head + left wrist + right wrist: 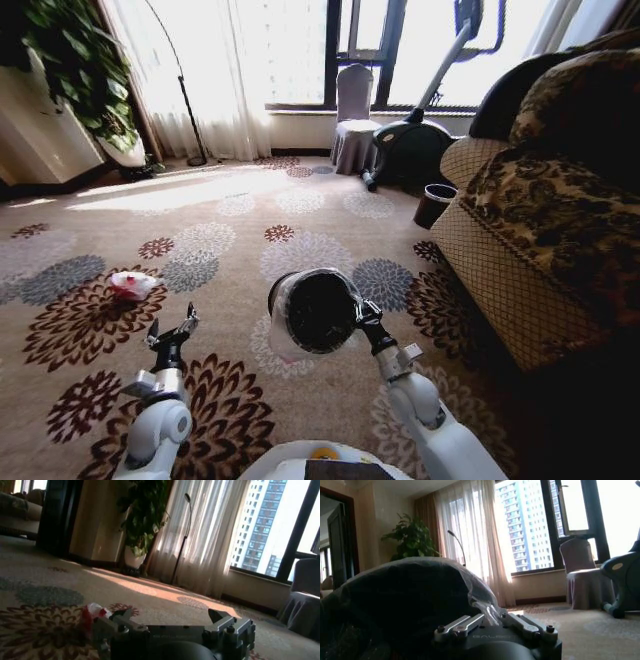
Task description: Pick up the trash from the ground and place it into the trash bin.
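I count one piece of red-and-white trash (pixel 132 285) on the carpet, one lined trash bin (pixel 313 312), one bare dark bucket (pixel 434 204), two grippers, one covered chair (pixel 353 120).

Patterned floral carpet (pixel 230 215) bears one red-and-white crumpled wrapper (pixel 132 285) and a bare dark bucket (pixel 434 204)

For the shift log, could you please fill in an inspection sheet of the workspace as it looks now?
Surface: floral carpet, sunlit near the window.
Job's things: red-and-white trash on the carpet ahead to the left; lined trash bin held off the floor, tilted.
Clutter: bare dark bucket beside the sofa.
Grippers: left gripper open, well above the carpet; right gripper shut on the bin's rim.
Cables: nothing seen.
Surroundings: covered chair, potted plant, floor lamp, exercise machine.
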Motion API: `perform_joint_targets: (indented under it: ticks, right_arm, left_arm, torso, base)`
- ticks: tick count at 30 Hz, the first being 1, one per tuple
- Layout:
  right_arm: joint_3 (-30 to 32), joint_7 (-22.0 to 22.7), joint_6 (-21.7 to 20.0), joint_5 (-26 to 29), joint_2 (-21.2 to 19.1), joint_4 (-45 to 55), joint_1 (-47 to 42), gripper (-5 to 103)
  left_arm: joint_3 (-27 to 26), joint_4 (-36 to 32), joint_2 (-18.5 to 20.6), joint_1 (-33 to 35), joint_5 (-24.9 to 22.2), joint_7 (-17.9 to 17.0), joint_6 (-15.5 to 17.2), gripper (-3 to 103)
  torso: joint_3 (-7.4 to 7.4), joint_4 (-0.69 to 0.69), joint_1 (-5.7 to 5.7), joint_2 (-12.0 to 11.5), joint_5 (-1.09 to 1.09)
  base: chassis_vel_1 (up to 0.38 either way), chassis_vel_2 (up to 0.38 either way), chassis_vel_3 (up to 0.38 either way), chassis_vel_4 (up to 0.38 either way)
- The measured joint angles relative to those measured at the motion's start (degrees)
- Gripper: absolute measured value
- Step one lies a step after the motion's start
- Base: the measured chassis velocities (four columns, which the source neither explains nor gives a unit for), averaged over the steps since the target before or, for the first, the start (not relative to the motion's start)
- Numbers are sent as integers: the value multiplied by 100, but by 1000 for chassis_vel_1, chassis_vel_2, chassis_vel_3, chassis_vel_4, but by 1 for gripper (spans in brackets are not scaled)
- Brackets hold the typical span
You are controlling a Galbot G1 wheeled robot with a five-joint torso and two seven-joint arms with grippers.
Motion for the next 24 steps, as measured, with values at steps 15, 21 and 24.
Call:
perform_joint_targets:
  ticks: [15,21,24]
  right_arm:
    - [3,5,19,-81,13,42,-98,0]
    - [-1,5,24,-96,22,1,-94,0]
    - [-25,0,37,-126,51,-66,-87,0]
  left_arm:
    - [-109,318,-100,-28,-21,-203,-79,100]
    - [-150,389,-106,-27,-26,-263,-79,100]
    - [-164,424,-109,-42,-34,-264,-80,100]
  torso:
    - [-1,-5,-1,1,4]
    - [-2,-3,-2,2,2]
    - [-3,-4,-4,2,3]
  base:
    - [203,-237,-213,228]
    - [374,-342,-365,338]
    - [363,-254,-388,274]
